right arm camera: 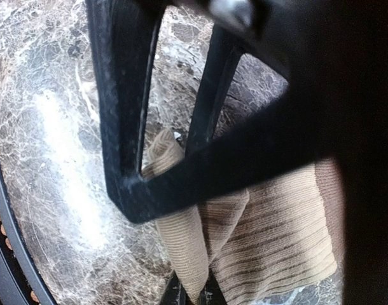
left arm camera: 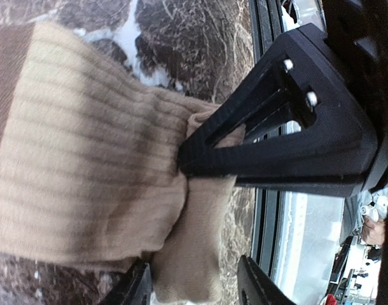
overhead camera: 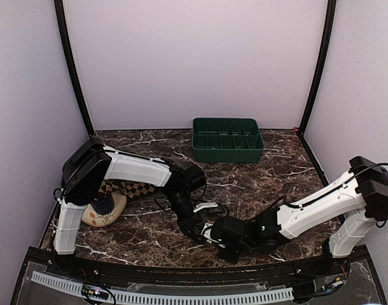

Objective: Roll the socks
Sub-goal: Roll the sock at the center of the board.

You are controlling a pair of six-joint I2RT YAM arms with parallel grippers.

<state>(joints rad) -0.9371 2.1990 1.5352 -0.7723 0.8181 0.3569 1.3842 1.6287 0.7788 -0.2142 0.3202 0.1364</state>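
Marbled tabletop (overhead camera: 149, 143) — tan sock (left arm camera: 86, 159) against left pincer (left arm camera: 161, 219)

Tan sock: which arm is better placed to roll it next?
Right, probably: the right gripper clamps the tan sock at its bunched end, flat length ahead; the left gripper is part open against it.
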